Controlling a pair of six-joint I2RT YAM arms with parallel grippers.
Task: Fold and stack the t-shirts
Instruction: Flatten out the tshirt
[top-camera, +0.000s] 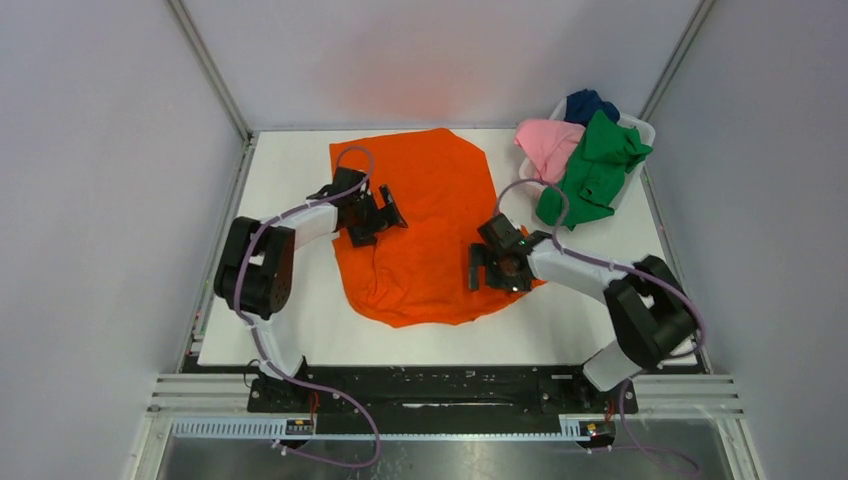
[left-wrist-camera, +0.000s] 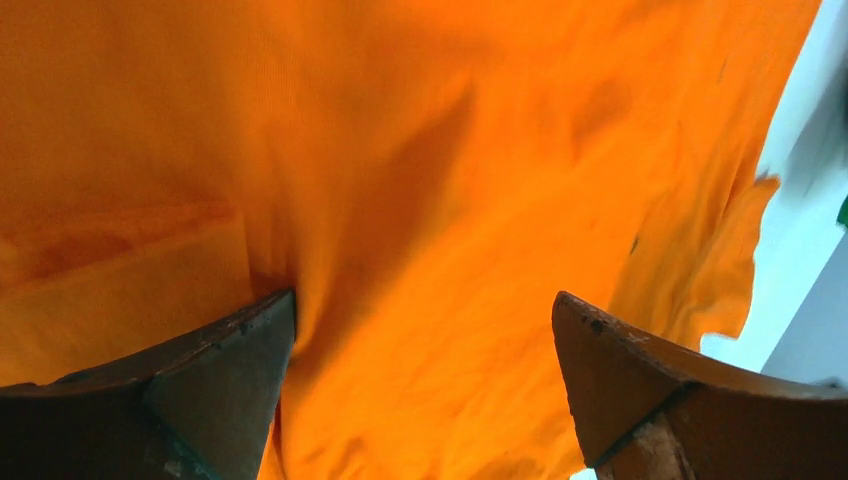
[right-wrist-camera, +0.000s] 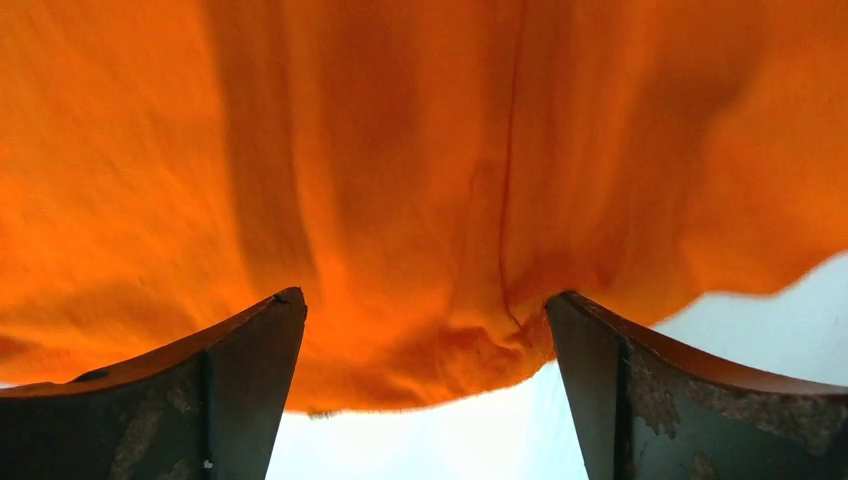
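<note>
Orange shirt (top-camera: 425, 200): laid spread and wrinkled on table (top-camera: 290, 170), mid-field.
Left gripper (top-camera: 378, 214): held over shirt's left edge; fingers (left-wrist-camera: 235, 350) spread wide, nothing pinched.
Right gripper (top-camera: 492, 270): held over shirt's near right edge; fingers (right-wrist-camera: 240, 340) spread likewise.
Pink shirt (top-camera: 548, 143), green shirt (top-camera: 592, 170), blue shirt (top-camera: 588, 103): heaped in basket (top-camera: 643, 128), far right corner; green draped over rim.

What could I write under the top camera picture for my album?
Left arm and right arm hold open jaws over an orange shirt spread on the table; other shirts fill the basket.
</note>
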